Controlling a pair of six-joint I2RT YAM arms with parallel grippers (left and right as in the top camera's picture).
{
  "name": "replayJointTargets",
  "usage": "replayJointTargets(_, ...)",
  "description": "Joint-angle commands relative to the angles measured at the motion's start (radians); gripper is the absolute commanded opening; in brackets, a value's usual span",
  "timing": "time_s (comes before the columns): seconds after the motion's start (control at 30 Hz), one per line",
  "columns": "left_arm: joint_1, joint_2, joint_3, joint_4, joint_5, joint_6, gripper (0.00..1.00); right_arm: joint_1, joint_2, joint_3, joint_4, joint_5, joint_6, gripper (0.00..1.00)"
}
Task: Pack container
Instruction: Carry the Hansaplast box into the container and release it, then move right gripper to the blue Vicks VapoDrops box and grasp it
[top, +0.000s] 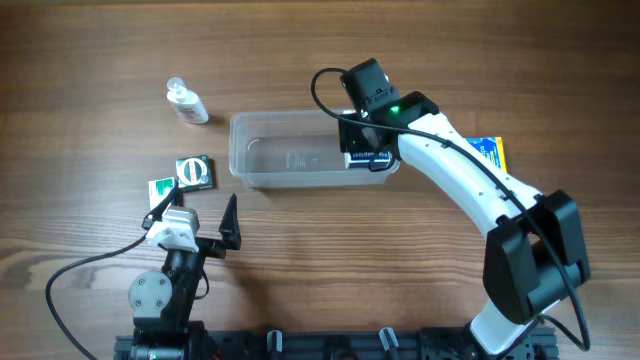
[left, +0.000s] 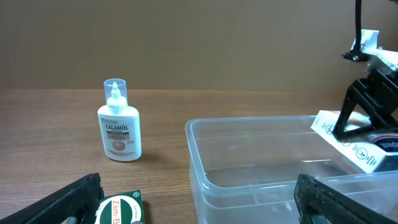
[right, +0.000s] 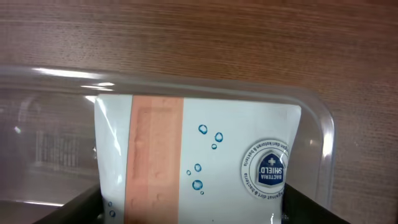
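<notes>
The clear container (top: 240, 150) lies in the middle of the table, its long side running left to right. My right gripper (top: 367, 138) is shut on a white plaster box (top: 368, 157) and holds it tilted inside the container's right end. The right wrist view has that box (right: 199, 155) filling the space between my right gripper's (right: 196, 208) fingers, with the container's rim (right: 186, 84) just beyond. My left gripper (top: 197, 210) stands wide open near the front left, empty. Ahead of it, the left wrist view takes in the container's near corner (left: 205, 168) and the held box (left: 357, 149).
A white Calamol bottle (top: 186, 102) (left: 119, 127) stands upright at the back left. Two green boxes (top: 195, 172) (top: 160, 190) lie just ahead of my left gripper; one (left: 121, 211) sits by its left finger. A blue and yellow box (top: 490, 152) lies right of the container, partly under the right arm.
</notes>
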Motion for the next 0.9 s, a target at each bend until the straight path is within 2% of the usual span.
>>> replayJointTargets(0.0,-0.006,-0.005,-0.006,-0.001,0.008,0.014,1.00,0.003,0.018,0.019,0.009,0.026,0.001,0.74)
replayJointTargets(0.07,-0.006,-0.005,-0.006,-0.001,0.009,0.014,1.00,0.003,0.018,0.019,0.011,0.026,-0.010,0.75)
replayJointTargets(0.17,-0.006,-0.005,-0.006,-0.001,0.008,0.014,1.00,0.003,0.018,0.019,0.008,0.026,-0.012,0.82)
replayJointTargets(0.33,-0.006,-0.005,-0.006,-0.001,0.008,0.014,1.00,0.003,0.018,0.019,0.004,0.025,-0.012,0.89)
replayJointTargets(0.47,-0.006,-0.005,-0.006,-0.001,0.008,0.014,1.00,0.003,0.016,0.031,0.004,0.025,-0.039,0.86)
replayJointTargets(0.67,-0.006,-0.005,-0.006,-0.001,0.009,0.014,1.00,-0.010,-0.050,0.161,-0.128,0.050,-0.042,0.86)
replayJointTargets(0.87,-0.006,-0.005,-0.006,-0.001,0.009,0.014,1.00,-0.164,-0.180,0.195,-0.262,0.051,-0.063,0.87)
